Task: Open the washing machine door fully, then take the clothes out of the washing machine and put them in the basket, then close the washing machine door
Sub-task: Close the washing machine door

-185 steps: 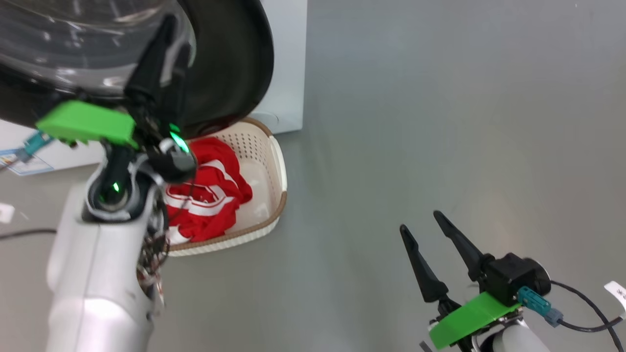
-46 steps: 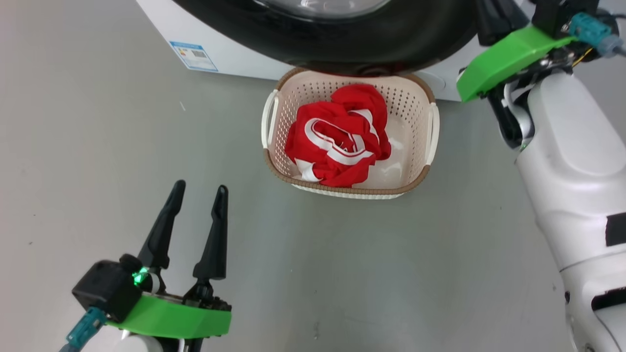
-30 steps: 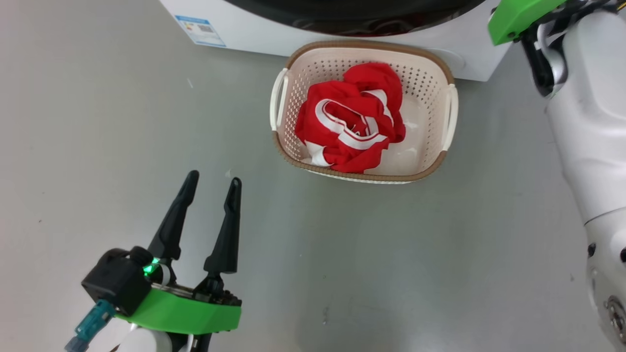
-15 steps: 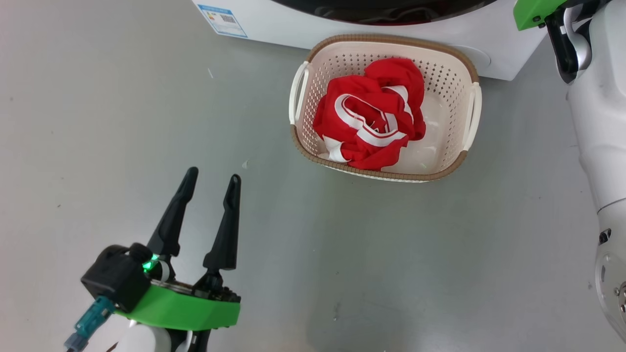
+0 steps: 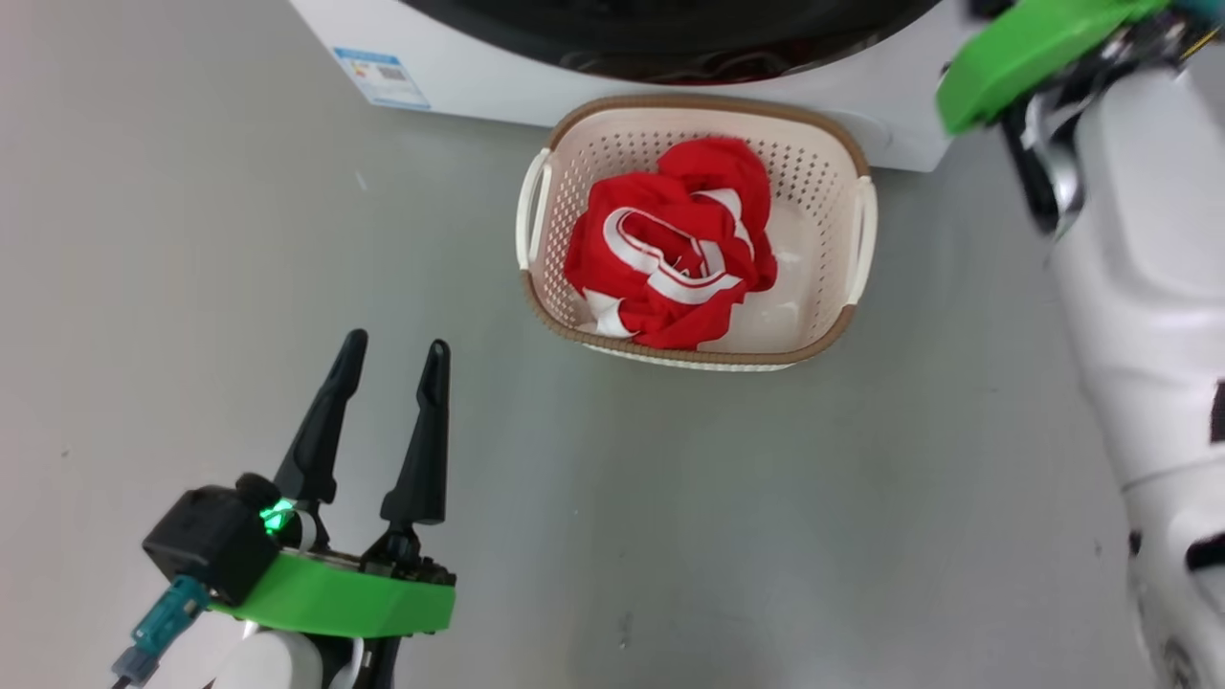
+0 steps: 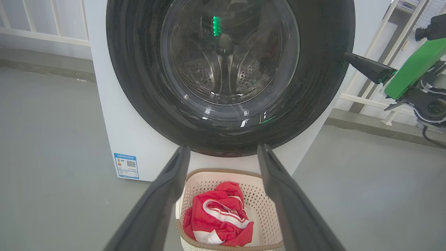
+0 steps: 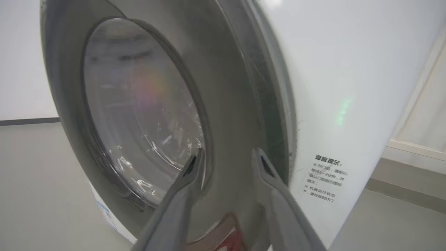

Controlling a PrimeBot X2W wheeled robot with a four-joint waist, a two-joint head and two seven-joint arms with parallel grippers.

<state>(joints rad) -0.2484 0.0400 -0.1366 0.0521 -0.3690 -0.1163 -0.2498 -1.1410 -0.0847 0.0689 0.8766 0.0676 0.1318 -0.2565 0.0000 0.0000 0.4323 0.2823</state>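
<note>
I count one washer (image 6: 104, 122), one door (image 6: 139, 87), one basket (image 5: 823, 172), one blue label (image 5: 381, 77), and one bunched heap of clothes (image 5: 670, 249).

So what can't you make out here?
Head view: the top edge cuts off the washing machine door, leaving its lower rim.
Left wrist view: print on the blue label is too small.
Right wrist view: motion blur; the door's latching is unclear.
Head view: folds hide how many clothes lie there.

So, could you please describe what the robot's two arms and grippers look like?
The left gripper and the right gripper each have two long, tapering dark fingers on a bright green plate. Beside the left one's plate sit a black block, a small green light and a teal plug. The right forearm is glossy white.
</note>
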